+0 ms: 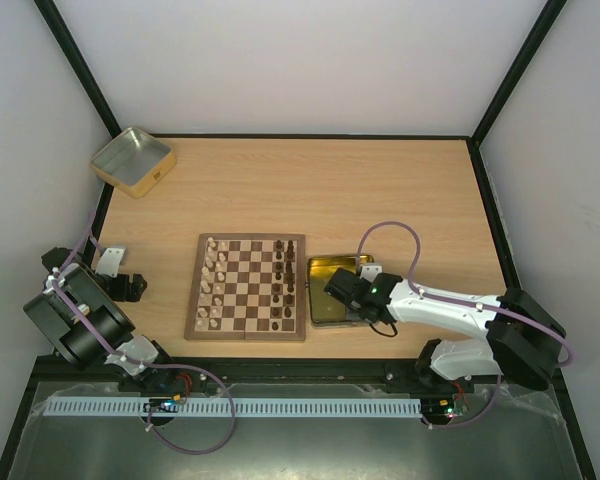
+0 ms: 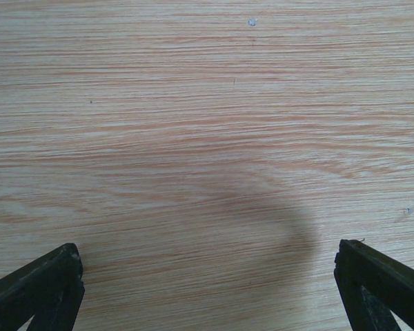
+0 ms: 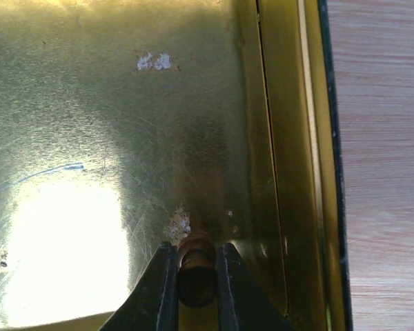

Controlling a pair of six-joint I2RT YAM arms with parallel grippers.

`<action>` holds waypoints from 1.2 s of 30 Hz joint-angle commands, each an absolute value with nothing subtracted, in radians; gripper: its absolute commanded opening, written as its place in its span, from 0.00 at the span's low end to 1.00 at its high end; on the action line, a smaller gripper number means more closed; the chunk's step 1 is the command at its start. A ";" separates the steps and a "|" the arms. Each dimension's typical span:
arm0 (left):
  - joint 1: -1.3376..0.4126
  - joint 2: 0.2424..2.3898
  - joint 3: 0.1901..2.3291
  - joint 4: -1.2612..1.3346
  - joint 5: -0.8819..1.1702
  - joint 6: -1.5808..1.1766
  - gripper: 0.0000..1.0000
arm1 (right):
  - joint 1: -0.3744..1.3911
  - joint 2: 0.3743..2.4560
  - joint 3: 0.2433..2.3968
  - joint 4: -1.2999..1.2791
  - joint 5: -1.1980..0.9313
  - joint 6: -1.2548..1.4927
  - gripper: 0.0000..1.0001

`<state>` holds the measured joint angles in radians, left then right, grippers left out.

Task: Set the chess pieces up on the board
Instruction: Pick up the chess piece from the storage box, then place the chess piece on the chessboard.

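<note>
While the right tool (image 3: 195, 249) is clenching a dark brown piece (image 3: 196, 272) between its two black fingers, that piece is showing a rounded, turned wooden head. It is sitting low inside the yellow-gold tin (image 3: 90, 103), close to one long wall; whether it is touching the tin floor cannot be told.

- Board (image 1: 246, 288): flat, square, wooden, with light and dark brown checks inside a brown rim. It is lying toward the near half of the desk (image 1: 380, 190).
- Chess pieces (image 1: 212, 280): tiny turned figures. The pale cream ones are standing along the board's side nearer the left arm, the dark brown ones along the side nearer the right arm. The squares between them are lying bare.
- Yellow-gold tin: shallow, rectangular metal, its floor scratched, scuffed and throwing back glare, with a folded rim. It is lying just beside the board's edge on the right-arm side; gap or contact cannot be told.
- Left tool (image 2: 207, 252): released, fingers spread wide and gripping nothing. It is hanging over bare wood grain, well off the board's left-arm side.
- Square tin (image 1: 132, 158): open metal with rounded corners. It is sitting well beyond the board's far corner on the left-arm side, near the desk edge.
- Desk: pale, streaky wood grain bordered by black framing. A broad stretch is lying beyond the board's far edge.
</note>
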<state>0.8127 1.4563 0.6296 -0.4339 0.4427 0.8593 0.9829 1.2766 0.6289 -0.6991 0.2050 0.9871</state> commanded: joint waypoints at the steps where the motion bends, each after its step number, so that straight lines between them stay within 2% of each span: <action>1: 0.808 1.519 0.579 -0.550 0.377 0.827 0.99 | 0.978 1.275 0.688 -0.747 0.281 0.981 0.06; 10: 0.808 1.516 0.577 -0.549 0.376 0.823 0.99 | 0.979 1.284 0.781 -0.771 0.315 0.959 0.04; 16: 0.808 1.514 0.578 -0.554 0.374 0.825 0.99 | 0.992 1.270 0.825 -0.746 0.226 0.944 0.02; 26: 0.804 1.520 0.582 -0.557 0.371 0.825 0.99 | 1.264 1.388 0.991 -0.751 0.204 1.051 0.03; 36: 0.798 1.519 0.580 -0.555 0.367 0.822 0.99 | 1.356 1.552 1.029 -0.610 0.130 1.049 0.03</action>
<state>0.8051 1.4559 0.6315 -0.4355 0.4320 0.8543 1.3392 1.5227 0.9920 -0.6601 0.1459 1.0344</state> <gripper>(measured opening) 0.990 0.073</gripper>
